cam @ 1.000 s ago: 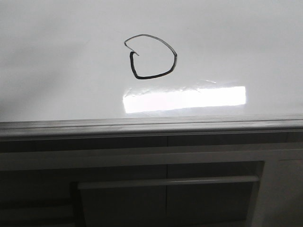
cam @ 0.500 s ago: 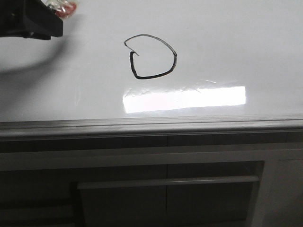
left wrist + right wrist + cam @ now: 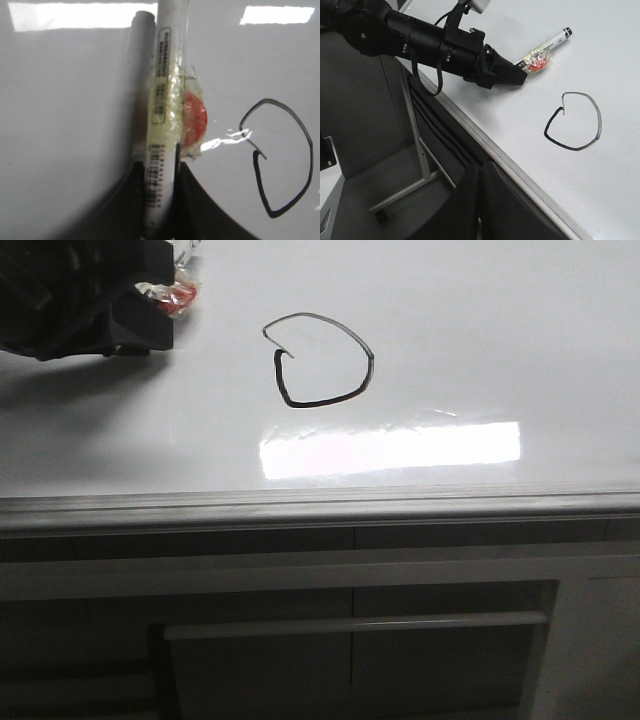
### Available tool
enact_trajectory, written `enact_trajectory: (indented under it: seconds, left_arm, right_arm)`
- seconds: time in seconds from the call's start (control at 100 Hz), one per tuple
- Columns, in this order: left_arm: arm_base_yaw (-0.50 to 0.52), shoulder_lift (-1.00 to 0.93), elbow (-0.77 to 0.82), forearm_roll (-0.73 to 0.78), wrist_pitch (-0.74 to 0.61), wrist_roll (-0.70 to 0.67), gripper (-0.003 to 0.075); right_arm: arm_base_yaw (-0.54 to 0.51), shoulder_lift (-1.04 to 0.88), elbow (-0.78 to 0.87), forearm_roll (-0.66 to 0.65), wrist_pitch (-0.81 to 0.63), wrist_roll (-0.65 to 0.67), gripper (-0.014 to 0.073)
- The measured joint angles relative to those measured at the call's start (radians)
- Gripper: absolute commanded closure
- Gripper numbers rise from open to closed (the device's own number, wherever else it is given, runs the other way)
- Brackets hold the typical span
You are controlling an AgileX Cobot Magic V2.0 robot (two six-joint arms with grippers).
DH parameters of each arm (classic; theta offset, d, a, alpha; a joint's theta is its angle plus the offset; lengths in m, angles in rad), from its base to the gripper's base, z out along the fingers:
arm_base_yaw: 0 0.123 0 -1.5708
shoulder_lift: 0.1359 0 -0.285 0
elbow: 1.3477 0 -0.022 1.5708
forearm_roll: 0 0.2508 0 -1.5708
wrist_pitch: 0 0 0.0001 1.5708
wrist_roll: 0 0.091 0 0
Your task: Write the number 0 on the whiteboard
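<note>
The number 0 is a lopsided black loop on the whiteboard. My left gripper is at the far left of the board, left of the loop and apart from it. In the left wrist view it is shut on a white marker with a barcode label and a taped red bit; the loop lies off to one side. I cannot tell if the marker touches the board. My right gripper is shut and empty, off the board's near edge. The right wrist view shows the marker and loop.
A bright rectangular light reflection lies on the board just in front of the loop. The grey metal edge strip runs along the near side. Below it is the dark cabinet front with a pale bar. The left arm reaches over the edge.
My left gripper with the marker has come into the front view at the upper left and moved right, toward the loop. The loop is unchanged.
</note>
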Motion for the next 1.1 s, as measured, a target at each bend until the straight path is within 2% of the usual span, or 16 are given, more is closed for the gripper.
enact_trajectory:
  seconds: [0.31, 0.84, 0.94, 1.1]
  left_arm:
    - [-0.002, 0.023, -0.006, -0.104, -0.074, -0.001, 0.074]
    - [-0.002, 0.023, -0.008, -0.116, -0.065, 0.009, 0.0734]
    - [-0.002, 0.023, -0.008, -0.115, -0.057, 0.009, 0.0666]
    - [-0.002, 0.023, -0.01, -0.115, -0.049, 0.009, 0.0425]
  right_arm:
    - [0.0, 0.0, 0.0, 0.0, -0.013, 0.0, 0.0649]
    - [0.0, 0.038, 0.0, 0.025, -0.024, 0.001, 0.0649]
    - [0.0, 0.064, 0.0, 0.043, -0.029, 0.001, 0.0649]
    - [0.0, 0.093, 0.0, 0.058, -0.046, 0.002, 0.065]
